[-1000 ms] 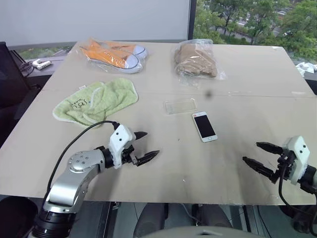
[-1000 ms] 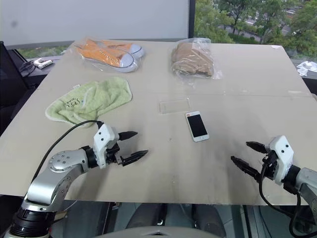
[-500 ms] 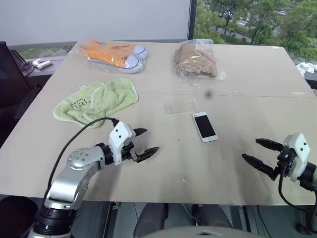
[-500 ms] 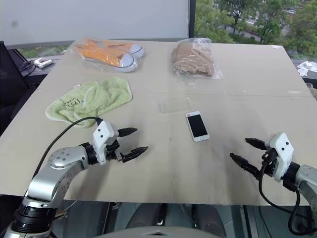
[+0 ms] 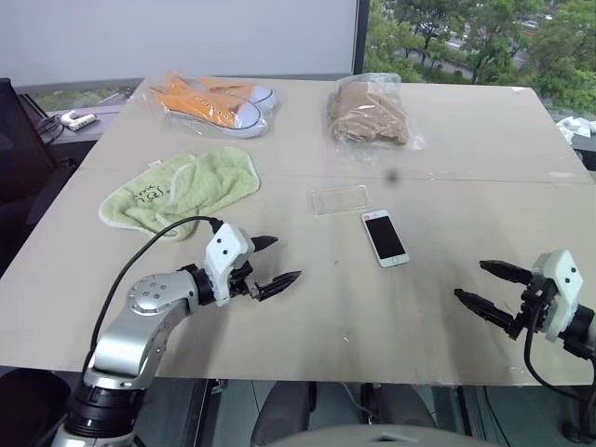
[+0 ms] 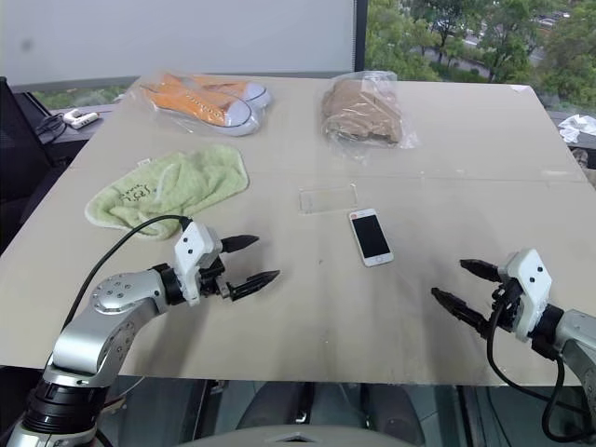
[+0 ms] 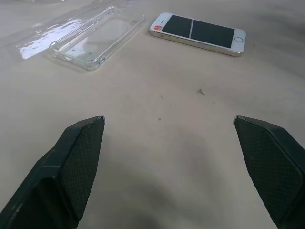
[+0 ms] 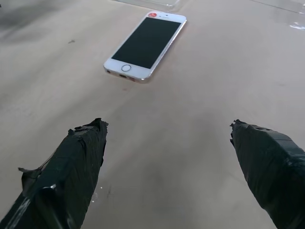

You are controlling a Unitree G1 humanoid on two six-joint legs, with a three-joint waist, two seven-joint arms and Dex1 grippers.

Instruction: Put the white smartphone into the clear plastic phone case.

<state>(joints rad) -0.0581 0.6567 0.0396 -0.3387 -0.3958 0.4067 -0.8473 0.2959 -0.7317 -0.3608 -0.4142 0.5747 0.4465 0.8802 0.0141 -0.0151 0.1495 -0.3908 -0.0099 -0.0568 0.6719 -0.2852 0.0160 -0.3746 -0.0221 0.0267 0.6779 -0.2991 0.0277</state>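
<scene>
Left end effector (image 5: 272,261) hovers over the near-left part of the desk (image 5: 466,140), its two black fingers spread wide apart and gripping nothing. Right end effector (image 5: 491,291) hovers over the near-right part of the desk, fingers likewise wide apart and empty.

White smartphone (image 5: 385,237) lies flat, screen up, near the desk's centre, between the two end effectors and farther out than both. It touches neither one. Its home-button end faces the robot's side of the desk. In the right wrist view the smartphone (image 8: 145,46) sits ahead of the spread fingers (image 8: 71,176), offset toward one finger, with bare desk between them.

Clear plastic phone case (image 5: 340,198) lies flat just beyond the smartphone and slightly to its left, close to it; whether they touch cannot be told from the head views. In the left wrist view the case (image 7: 97,43) and the smartphone (image 7: 198,34) lie side by side with a narrow gap, both well ahead of the left fingers (image 7: 66,167). The case is empty.

Other items: a green cloth (image 5: 182,189) on the left beyond the left end effector; a bag of orange shoes (image 5: 212,101) and a bag of brown items (image 5: 370,112) at the far side.
</scene>
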